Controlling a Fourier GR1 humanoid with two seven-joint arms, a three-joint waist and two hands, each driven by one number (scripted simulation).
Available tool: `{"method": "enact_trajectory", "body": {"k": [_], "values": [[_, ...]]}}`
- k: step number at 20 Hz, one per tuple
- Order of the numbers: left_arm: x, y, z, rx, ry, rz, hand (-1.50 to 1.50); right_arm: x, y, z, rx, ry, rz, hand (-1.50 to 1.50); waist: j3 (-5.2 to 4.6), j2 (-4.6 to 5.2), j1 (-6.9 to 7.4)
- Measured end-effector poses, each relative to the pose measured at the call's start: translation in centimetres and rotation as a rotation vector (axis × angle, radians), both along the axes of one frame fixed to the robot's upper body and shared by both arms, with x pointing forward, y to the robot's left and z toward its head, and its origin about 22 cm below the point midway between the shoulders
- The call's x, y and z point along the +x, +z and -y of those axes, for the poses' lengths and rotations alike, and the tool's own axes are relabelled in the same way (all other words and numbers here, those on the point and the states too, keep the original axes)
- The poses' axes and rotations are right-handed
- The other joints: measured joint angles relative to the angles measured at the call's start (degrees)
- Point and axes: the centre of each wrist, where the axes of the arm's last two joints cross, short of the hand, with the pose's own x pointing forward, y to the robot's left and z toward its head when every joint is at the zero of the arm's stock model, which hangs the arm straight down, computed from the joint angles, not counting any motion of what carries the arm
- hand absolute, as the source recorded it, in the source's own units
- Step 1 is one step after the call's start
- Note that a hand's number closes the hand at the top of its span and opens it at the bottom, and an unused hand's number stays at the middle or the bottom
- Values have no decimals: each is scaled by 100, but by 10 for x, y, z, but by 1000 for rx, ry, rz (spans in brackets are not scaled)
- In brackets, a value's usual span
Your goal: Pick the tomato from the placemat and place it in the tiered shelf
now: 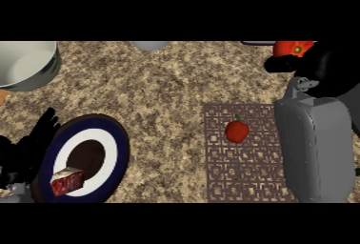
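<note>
Forearms enter from the lower edge of the head view, one at each side. The right forearm is a broad grey slab running up the frame's right side, from about five o'clock toward two o'clock, and it covers the right edge of the placemat. At its top the right hand is a black mass near one to two o'clock; part of it runs out past the frame's right edge, and how far its fingers are spread cannot be told. Just above it, at one o'clock, a red-orange object with a small mark on it shows against the hand; whether the hand touches or grasps it cannot be told.

The tomato lies on the patterned brown placemat, a little right of centre at about three o'clock, its green stem pointing up the frame. It sits just beside the right forearm, apart from either hand.

The left hand shows at nine o'clock by the left edge, fingers straight and fanned upward, holding nothing, next to a dark blue and white plate at seven to eight o'clock. A red-sided wedge of cake rests on the plate's lower part. A grey bowl sits at ten o'clock on the speckled counter.
</note>
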Motion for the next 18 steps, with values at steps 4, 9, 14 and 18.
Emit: {"method": "enact_trajectory", "body": {"k": [4,9,14,18], "values": [[-1,2,-1,2,2,0,0,-11,32,-10,-44,-21,98,150,0,6,9],[-2,2,-2,4,3,4,0,-22,67,-11,-95,-68,179,150,-1,8,2],[-7,3,-4,5,0,1,0,-18,87,4,-173,-164,159,150,-2,4,-2],[-7,-1,1,5,4,1,0,-17,106,14,-204,-216,129,150,-1,9,-19]]}}
